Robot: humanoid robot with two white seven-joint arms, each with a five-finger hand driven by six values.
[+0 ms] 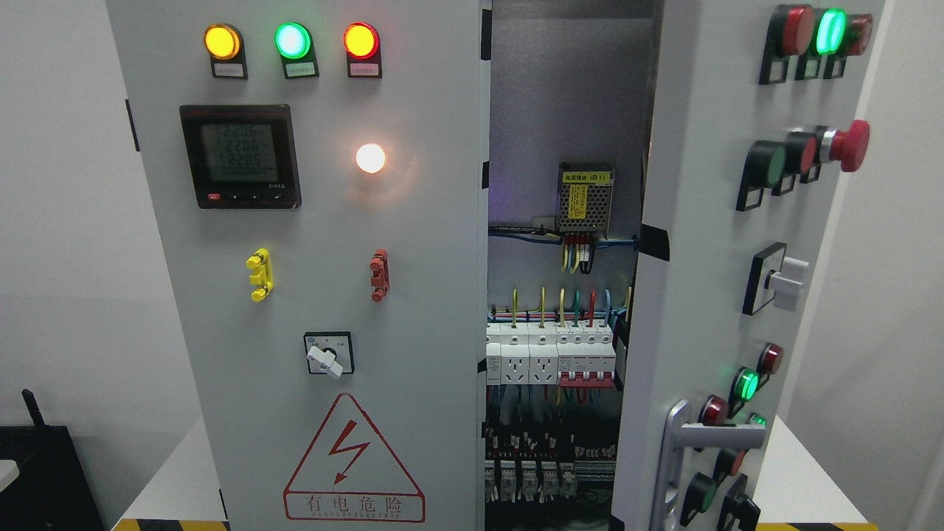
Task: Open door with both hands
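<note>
A grey electrical cabinet fills the head view. Its left door (413, 295) is closed and carries three lit lamps, a meter (240, 156), a white lamp, a yellow and a red clip, a rotary switch (328, 358) and a red warning triangle. The right door (708, 243) is swung out towards me and stands ajar, with a silver handle (682, 450) at its lower edge. Between the doors the inside shows: a power supply (585, 199), wiring and breakers (549, 358). Neither of my hands is in view.
The cabinet stands on a white table (173, 479) with yellow-black tape along its front edge. A black object (44, 472) sits at lower left. The open door carries protruding buttons, among them a red mushroom button (848, 145).
</note>
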